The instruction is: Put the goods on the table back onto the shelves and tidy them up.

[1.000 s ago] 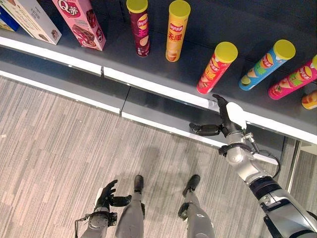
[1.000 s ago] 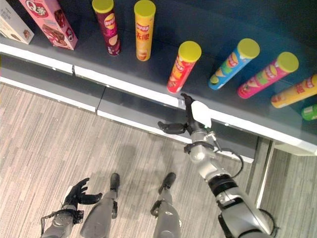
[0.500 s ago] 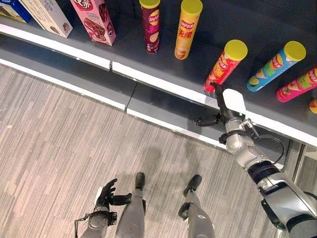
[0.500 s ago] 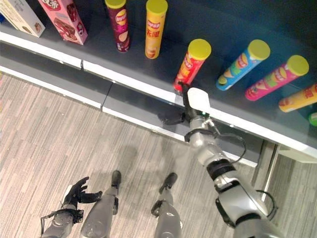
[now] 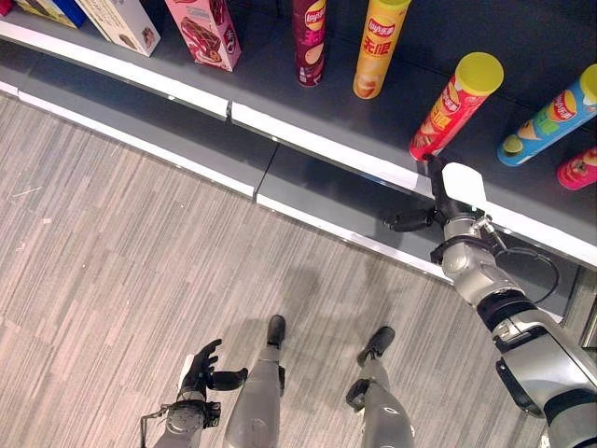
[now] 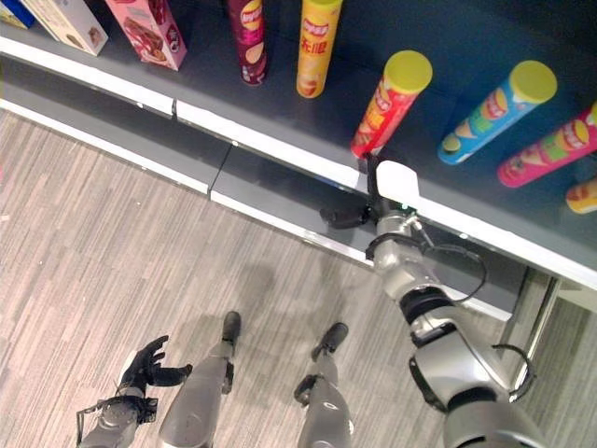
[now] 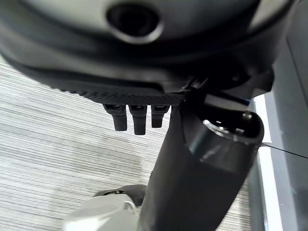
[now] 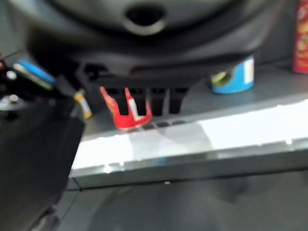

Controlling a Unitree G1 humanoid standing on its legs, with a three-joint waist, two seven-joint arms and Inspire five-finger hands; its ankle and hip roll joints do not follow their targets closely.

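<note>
We are seeing the right hand [image 5: 446,198] reaching up to the white front edge of the shelf [image 5: 317,142], its fingers stretched straight toward the base of the red can [image 5: 454,105] with the yellow lid and its thumb sticking out sideways below the edge — open, holding nothing; in the right wrist view the straight fingers [image 8: 144,98] are pointing at that red can's foot [image 8: 126,115], though we cannot tell whether they are touching it. The can is standing on the dark shelf, just beside the hand; next along are standing a blue can [image 5: 550,114] and a pink can [image 5: 578,170]; on the other side we are finding a yellow can [image 5: 379,51], a maroon can [image 5: 310,42], a pink box [image 5: 205,30] and a pale box [image 5: 119,19], all on the same shelf.

Against the frames from a second ago, the whole picture is shifting — the camera is moving, so the cans are sitting higher and further right in view; the right hand is now closer to the red can's base than it was; the cans themselves are keeping their order on the shelf.

The left hand [image 5: 201,369] is hanging low over the wood-grain floor [image 5: 112,261], fingers loosely spread and empty, much as before.
</note>
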